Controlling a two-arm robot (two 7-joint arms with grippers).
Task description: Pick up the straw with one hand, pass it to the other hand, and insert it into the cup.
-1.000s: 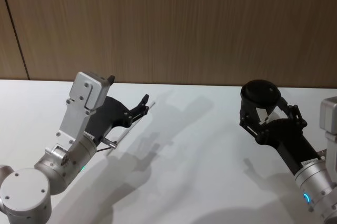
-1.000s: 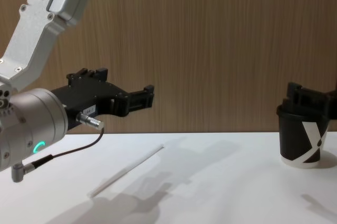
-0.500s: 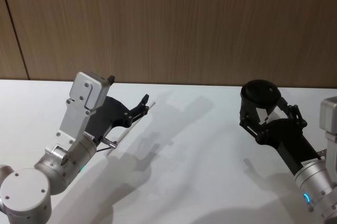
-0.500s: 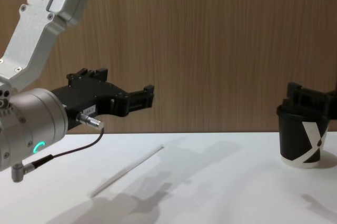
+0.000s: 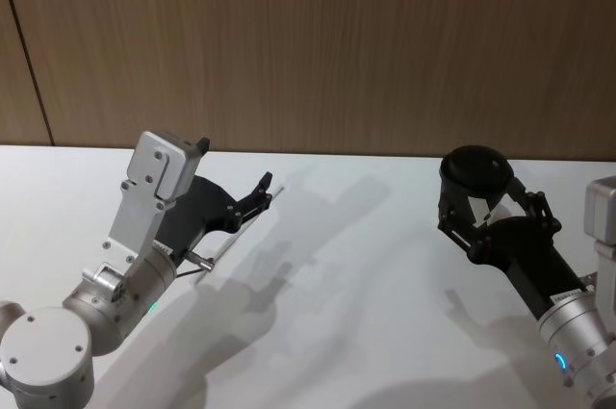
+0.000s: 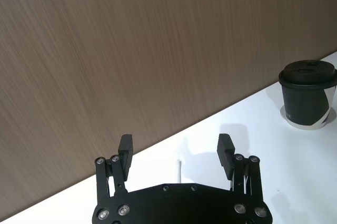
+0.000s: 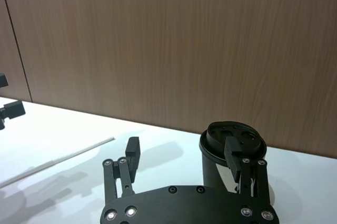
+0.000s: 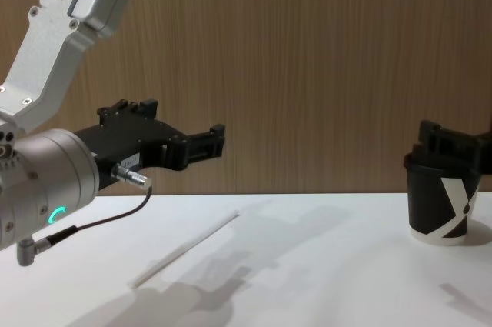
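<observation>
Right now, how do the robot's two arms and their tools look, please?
Both arms end in silver cylindrical wrists with a light ring, green on the left and blue on the right. The left tool and the right tool are black, two-fingered, with linkage bars and silver screws. The left wrist bears a silver angular housing and a thin black cable with a metal plug.

Loads of room here tbh. The table [image 5: 366, 265] is bare right across its middle, between the straw [image 8: 184, 248] lying flat on the left half and the cup [image 8: 446, 208] standing toward the far edge on the right. Nothing sits beside the straw, so either side is free. The left gripper [image 6: 175, 147] hangs above it, fingers spread, air underneath. The one tight spot is the cup: the right gripper [image 7: 181, 145] crowds it, fingers apart. The wood wall [image 5: 308, 43] closes off the far edge.
</observation>
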